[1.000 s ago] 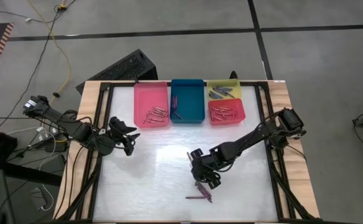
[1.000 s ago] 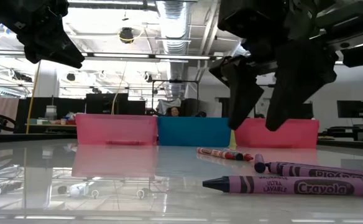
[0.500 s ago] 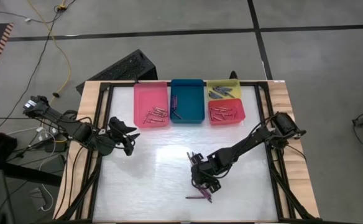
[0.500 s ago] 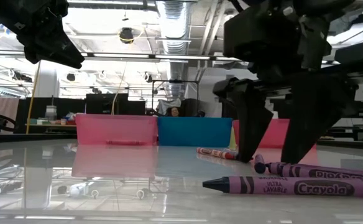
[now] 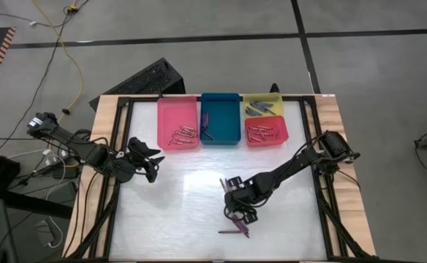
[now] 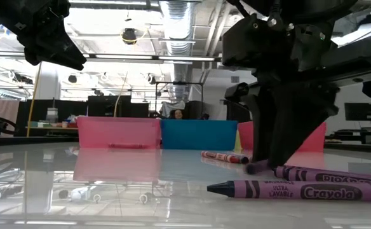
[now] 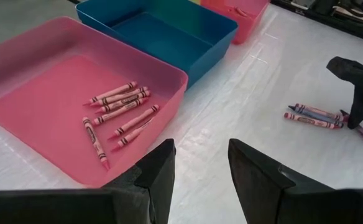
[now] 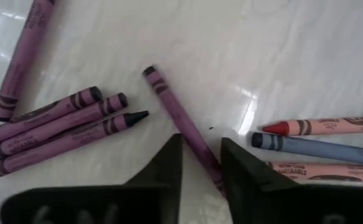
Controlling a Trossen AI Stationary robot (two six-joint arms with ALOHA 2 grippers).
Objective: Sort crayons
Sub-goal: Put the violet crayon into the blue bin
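Loose crayons lie on the white table near its front middle: a purple cluster [image 8: 57, 130], one single purple crayon [image 8: 175, 106], and a red [image 8: 321, 126], a blue [image 8: 312, 148] and a pink one side by side. My right gripper [image 8: 201, 140] points steeply down at the table [image 5: 237, 212]. Its fingers stand close on either side of the single purple crayon, and a strip of table shows beside it. My left gripper [image 5: 152, 159] hangs open above the table's left side, holding nothing. My right gripper straddles the single purple crayon's middle [image 8: 197, 140] from above, and the crayon lies flat on the table, slanting between the fingers. A gap shows at one finger [image 8: 169, 162]. At the other finger [image 8: 234, 165] I cannot tell whether it touches.
Along the far edge stand a pink tray [image 5: 177, 108], a teal tray [image 5: 221, 109], a yellow tray [image 5: 265, 99] and a red tray [image 5: 268, 140], each holding crayons. More purple crayons [image 5: 235, 232] lie nearer the front edge than the gripper. The table's left half is bare.
My right gripper has sunk to the table top and tipped steeper. Its fingers, wide apart before, have drawn close together around the single purple crayon. The crayons have stayed where they lay.
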